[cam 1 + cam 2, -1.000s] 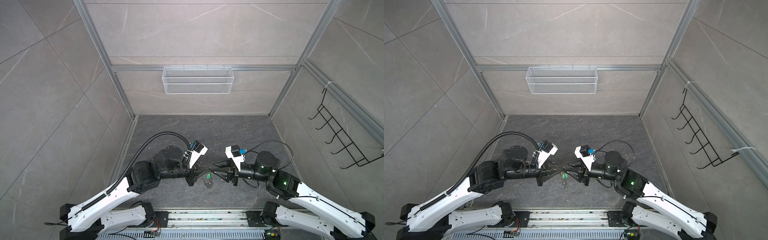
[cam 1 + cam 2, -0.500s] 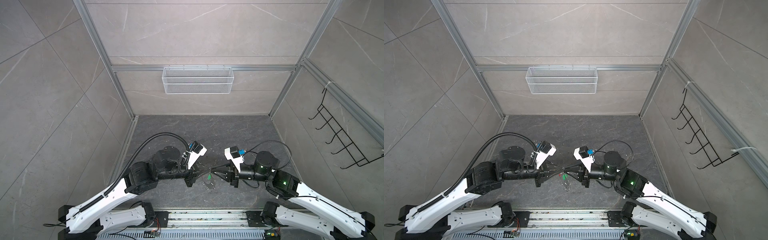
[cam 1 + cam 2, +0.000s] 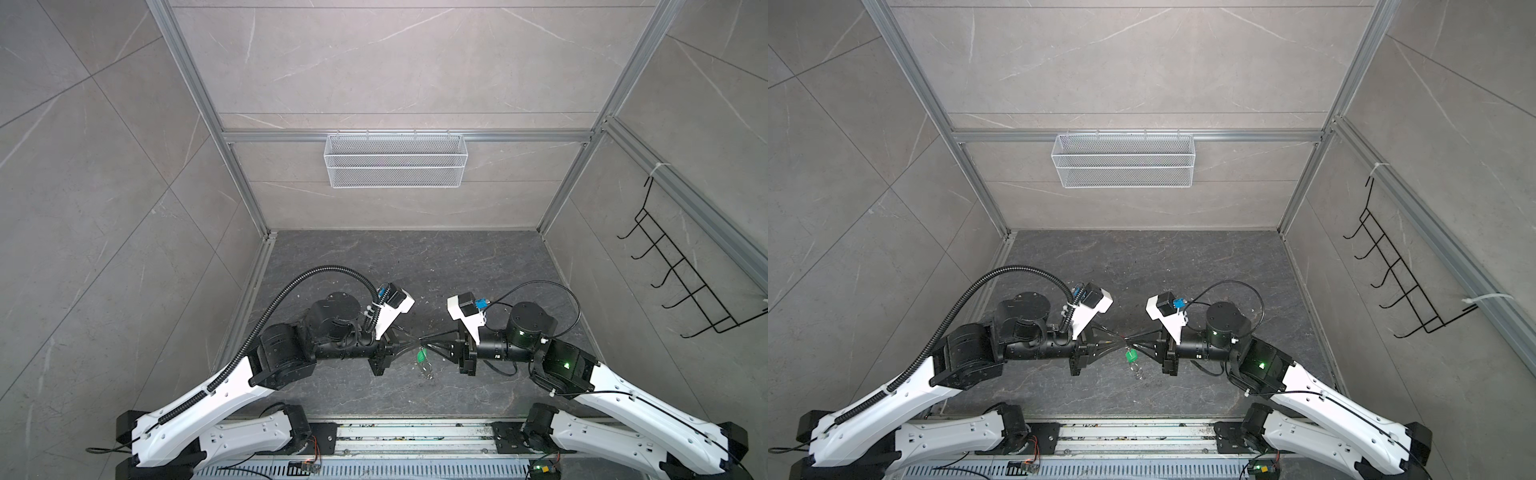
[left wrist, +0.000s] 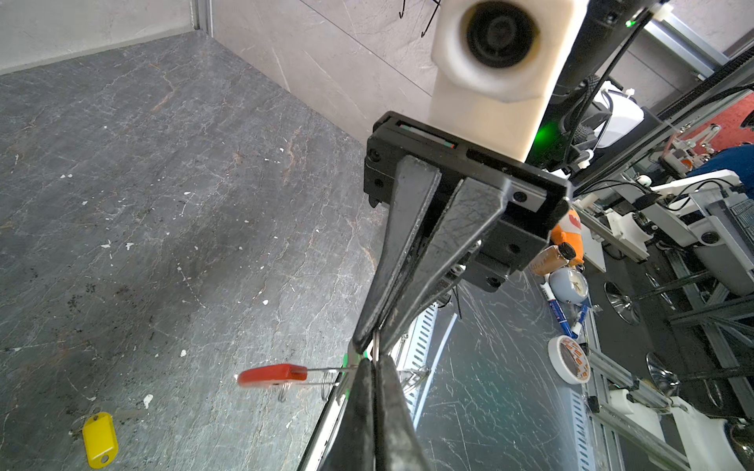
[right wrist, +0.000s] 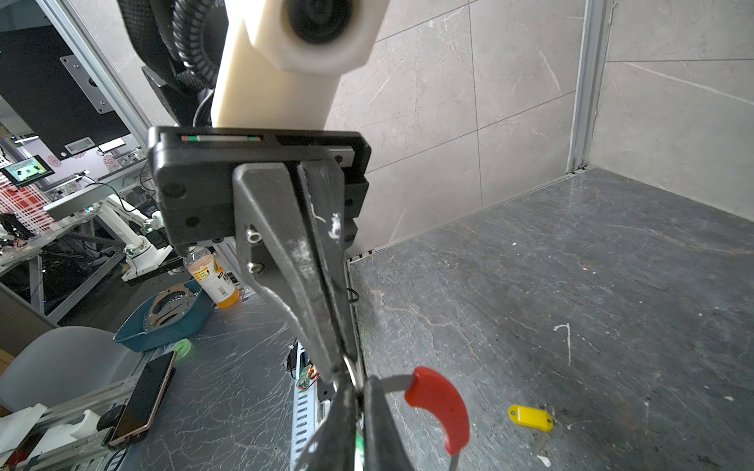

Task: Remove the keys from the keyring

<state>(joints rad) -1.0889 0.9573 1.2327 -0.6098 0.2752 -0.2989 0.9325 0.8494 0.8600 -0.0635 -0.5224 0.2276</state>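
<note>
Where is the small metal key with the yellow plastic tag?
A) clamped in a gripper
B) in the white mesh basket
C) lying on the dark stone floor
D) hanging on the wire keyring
C: in both wrist views the yellow-tagged metal key lies flat on the dark stone floor, apart from the thin dark wire keyring with its red plastic sleeve.
</note>
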